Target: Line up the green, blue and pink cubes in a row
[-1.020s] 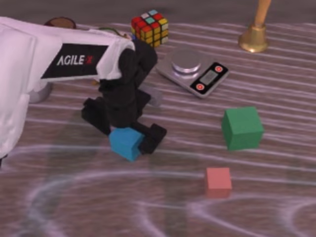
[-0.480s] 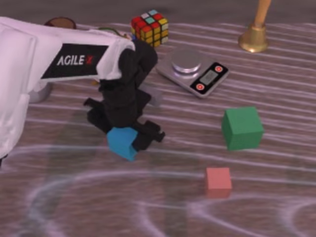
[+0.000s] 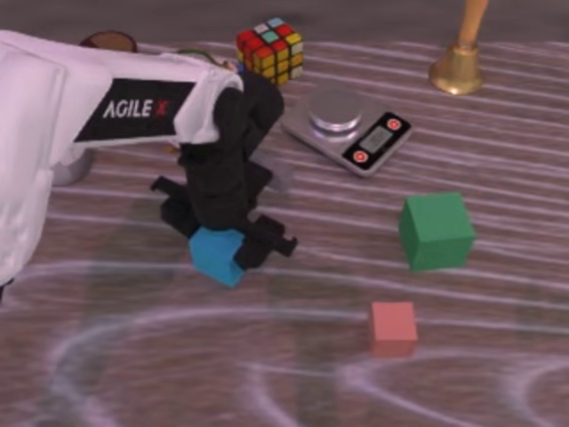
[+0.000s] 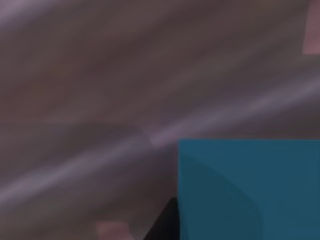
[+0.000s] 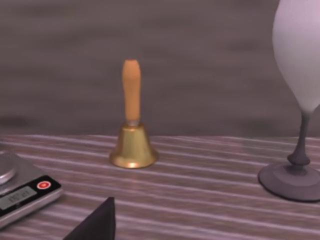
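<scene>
My left gripper [image 3: 224, 238] is left of centre on the table, shut on the bright blue cube [image 3: 218, 256], which sits between its black jaws. In the left wrist view the blue cube [image 4: 250, 190] fills the lower corner close up. The dark green cube [image 3: 436, 229] rests on the table to the right, apart from the gripper. The small salmon-pink cube [image 3: 393, 322] lies nearer the front, below and slightly left of the green one. My right arm is outside the top view; only a dark corner of my right gripper [image 5: 97, 225] shows in its wrist view.
A multicoloured puzzle cube [image 3: 269, 49] stands at the back, with a grey kitchen scale [image 3: 348, 127] to its right. A brass bell with a wooden handle [image 3: 458, 62] is at the back right. The right wrist view shows the bell [image 5: 132, 145] and a white goblet [image 5: 300, 100].
The left gripper's jaws have stayed around the blue cube. The cube has shifted slightly left. The green and pink cubes have not moved.
</scene>
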{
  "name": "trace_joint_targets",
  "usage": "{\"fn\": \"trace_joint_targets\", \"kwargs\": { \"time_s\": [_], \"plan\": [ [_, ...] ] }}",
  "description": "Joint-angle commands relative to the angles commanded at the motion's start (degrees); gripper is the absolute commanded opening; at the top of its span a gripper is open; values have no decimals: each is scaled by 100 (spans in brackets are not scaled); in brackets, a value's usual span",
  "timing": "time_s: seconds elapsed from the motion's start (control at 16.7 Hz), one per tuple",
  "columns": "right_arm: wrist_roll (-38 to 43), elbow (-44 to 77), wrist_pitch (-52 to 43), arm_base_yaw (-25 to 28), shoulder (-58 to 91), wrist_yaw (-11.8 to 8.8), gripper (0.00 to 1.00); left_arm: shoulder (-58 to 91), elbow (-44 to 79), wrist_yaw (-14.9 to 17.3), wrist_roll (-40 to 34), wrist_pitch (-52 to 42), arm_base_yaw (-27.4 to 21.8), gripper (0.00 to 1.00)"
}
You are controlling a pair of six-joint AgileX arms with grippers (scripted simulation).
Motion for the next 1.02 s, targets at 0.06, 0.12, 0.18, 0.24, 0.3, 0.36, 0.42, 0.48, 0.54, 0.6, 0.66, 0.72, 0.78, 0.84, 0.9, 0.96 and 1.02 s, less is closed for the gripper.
{"fn": "trace_joint_targets", "kwargs": {
  "time_s": [0.06,0.12,0.18,0.24,0.3,0.36,0.42,0.48,0.54,0.6,0.66,0.72,0.78,0.84,0.9,0.96,1.02],
  "plan": [
    [0,0,0,0,0,0,100,0,0,0,0,0,0,0],
    [0,0,0,0,0,0,100,0,0,0,0,0,0,0],
    [0,0,0,0,0,0,100,0,0,0,0,0,0,0],
    [0,0,0,0,0,0,100,0,0,0,0,0,0,0],
    [0,0,0,0,0,0,100,0,0,0,0,0,0,0],
    [0,0,0,0,0,0,100,-112,31,6,0,-38,7,0],
    [0,0,0,0,0,0,100,-116,48,6,2,-58,6,0],
    [0,0,0,0,0,0,100,-142,113,6,2,-138,10,0],
    [0,0,0,0,0,0,100,-191,209,5,-3,-277,23,0],
    [0,0,0,0,0,0,100,-260,325,4,-10,-468,43,0],
    [0,0,0,0,0,0,100,-338,448,2,-15,-700,62,0],
    [0,0,0,0,0,0,100,-416,574,2,-15,-936,77,0],
    [0,0,0,0,0,0,100,-493,690,1,-15,-1137,91,0],
    [0,0,0,0,0,0,100,-564,781,1,-14,-1279,103,0],
    [0,0,0,0,0,0,100,-616,838,1,-13,-1359,112,0],
    [0,0,0,0,0,0,100,-632,852,1,-13,-1378,115,0],
    [0,0,0,0,0,0,100,-632,852,1,-13,-1378,115,0]
  ]
}}
